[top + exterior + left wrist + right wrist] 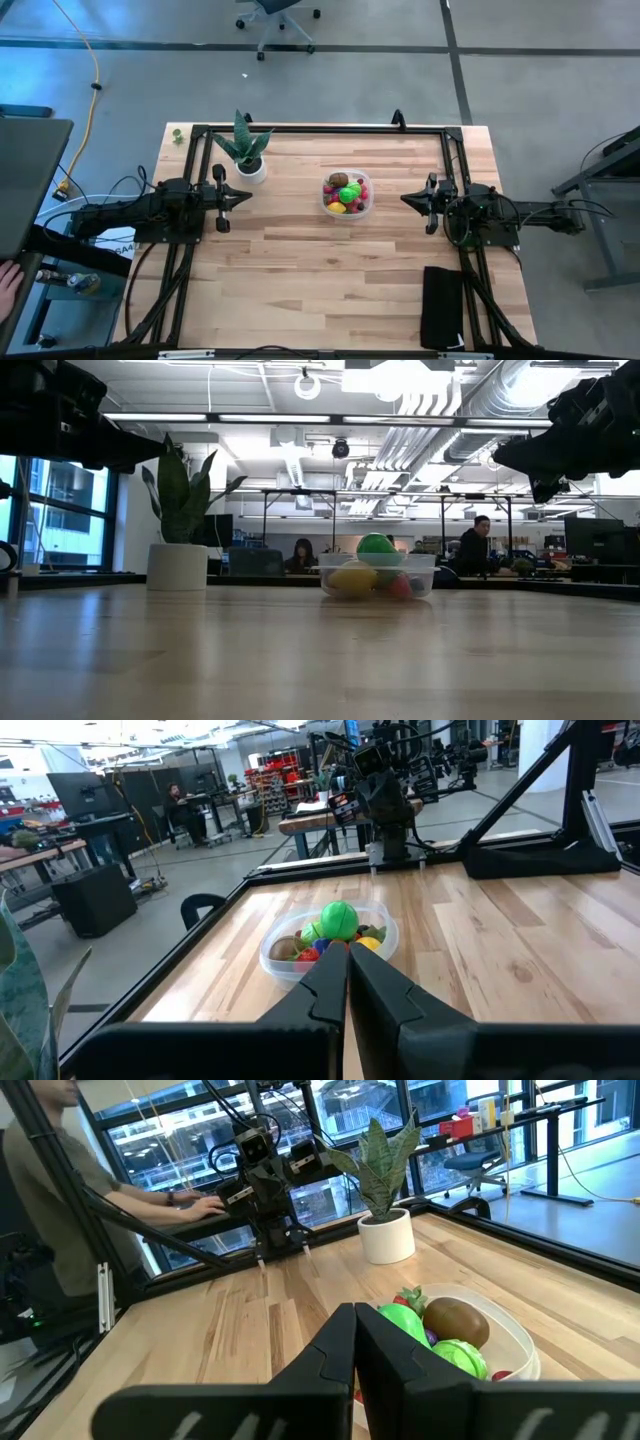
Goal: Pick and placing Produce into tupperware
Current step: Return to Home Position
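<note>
The clear tupperware point(347, 196) stands on its base on the wooden table, a little right of centre, with the produce piled inside: a bright green round fruit point(339, 920), a brown kiwi point(456, 1321), yellow and red pieces point(372, 579). My left gripper point(248, 197) hovers shut at the table's left, pointing level toward the tupperware. My right gripper point(405, 198) hovers shut at the right, also pointing level at it. Both stand well short of the container and hold nothing.
A spiky green plant in a white pot point(246, 152) stands at the far left, just beyond my left gripper. A black flat object point(442, 306) lies at the near right. Black frame rails point(320, 129) border the table. A person's hand point(8, 285) shows off the table's left.
</note>
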